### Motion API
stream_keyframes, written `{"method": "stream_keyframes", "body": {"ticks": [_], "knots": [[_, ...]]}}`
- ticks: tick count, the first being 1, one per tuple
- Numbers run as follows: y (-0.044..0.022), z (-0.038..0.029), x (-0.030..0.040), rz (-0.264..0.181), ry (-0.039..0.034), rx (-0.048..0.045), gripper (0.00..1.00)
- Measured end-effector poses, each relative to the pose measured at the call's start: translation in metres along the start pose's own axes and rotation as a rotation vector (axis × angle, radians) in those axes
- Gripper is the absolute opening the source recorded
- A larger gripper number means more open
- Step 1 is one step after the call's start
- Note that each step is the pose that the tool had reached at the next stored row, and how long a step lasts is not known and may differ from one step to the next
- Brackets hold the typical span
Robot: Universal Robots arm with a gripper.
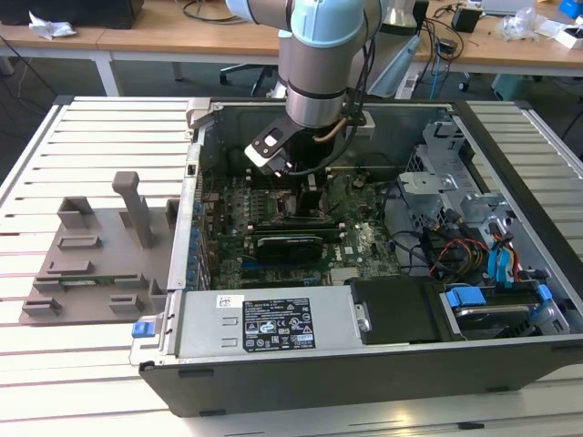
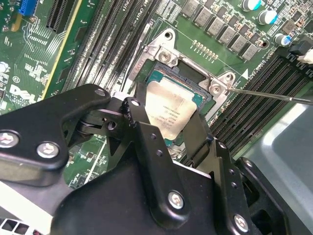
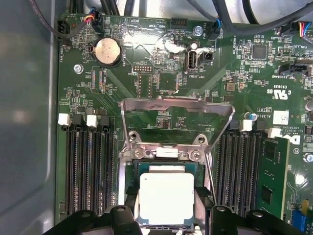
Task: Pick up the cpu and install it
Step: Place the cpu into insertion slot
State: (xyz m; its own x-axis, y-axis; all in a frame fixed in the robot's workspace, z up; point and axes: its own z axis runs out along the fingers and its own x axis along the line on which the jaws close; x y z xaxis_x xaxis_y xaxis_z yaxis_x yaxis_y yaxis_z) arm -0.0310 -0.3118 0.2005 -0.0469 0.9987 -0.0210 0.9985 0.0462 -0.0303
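The cpu [image 3: 166, 198] [image 2: 170, 108], a small square chip with a silvery top plate, lies level in the dark socket frame [image 2: 168, 58] on the green motherboard [image 3: 161, 83]. My gripper [image 3: 166, 196] [image 2: 168, 122] hangs right over it. A black finger [image 3: 131, 196] presses one side of the chip, and the other finger presses the opposite side. The metal load plate [image 3: 176, 105] stands swung up behind the socket. In the exterior view, the gripper [image 1: 305, 187] reaches down into the open computer case [image 1: 510, 182].
Memory slots [image 3: 90, 166] flank the socket on both sides. A thin metal lever [image 2: 274, 93] sticks out beside the socket. A long black card [image 1: 291, 241] lies near the gripper. A grey fixture plate [image 1: 100, 246] sits outside the case on the exterior view's left. Cables [image 1: 465, 250] fill the exterior view's right.
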Motion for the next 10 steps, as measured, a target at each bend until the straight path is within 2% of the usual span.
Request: {"method": "stream_keyframes", "body": {"ticks": [10], "knots": [[-0.0001, -0.0018, 0.0, 0.011, -0.0002, 0.0001, 0.54]]}}
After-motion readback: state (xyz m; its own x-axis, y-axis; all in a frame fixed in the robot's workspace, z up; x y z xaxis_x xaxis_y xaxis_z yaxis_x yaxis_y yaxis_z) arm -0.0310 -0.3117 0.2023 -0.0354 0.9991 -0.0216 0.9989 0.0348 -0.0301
